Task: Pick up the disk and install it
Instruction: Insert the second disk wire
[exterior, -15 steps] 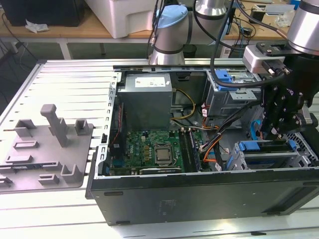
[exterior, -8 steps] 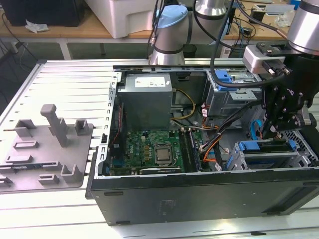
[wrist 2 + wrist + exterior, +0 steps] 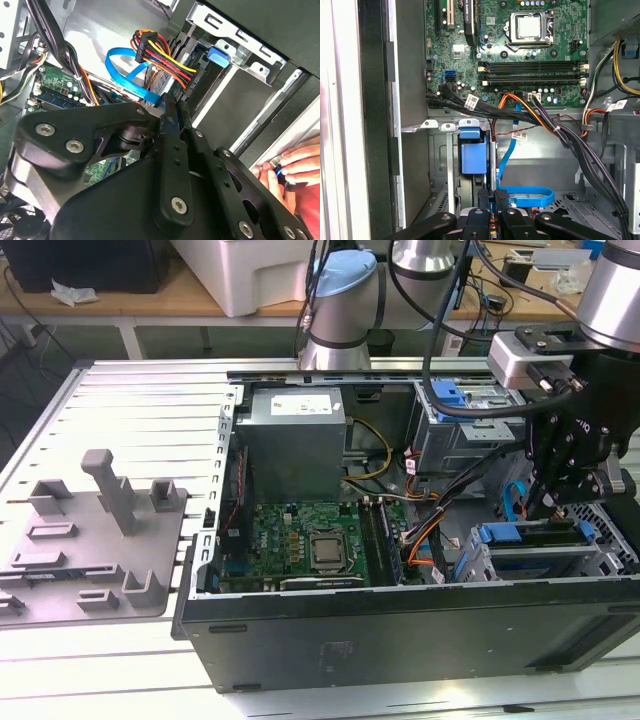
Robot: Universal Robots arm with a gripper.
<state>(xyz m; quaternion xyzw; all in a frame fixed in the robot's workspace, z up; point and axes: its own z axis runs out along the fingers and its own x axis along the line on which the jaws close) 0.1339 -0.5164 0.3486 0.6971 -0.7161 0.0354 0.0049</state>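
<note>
The disk sits in the metal drive cage at the front corner of the open computer case on the exterior view's right, its blue carrier rail showing. In the second wrist view the disk lies in the cage slot with a blue tab and coloured power wires at its end. The first wrist view shows its blue carrier end in the slot. My gripper hangs just above the cage, fingers shut close together, tips beside the end of a blue flat cable.
The motherboard covers part of the case floor, with black and orange cable bundles running towards the cage. A second cage with a blue latch stands at the back. A person's hand rests outside the case wall. A grey fixture lies at left.
</note>
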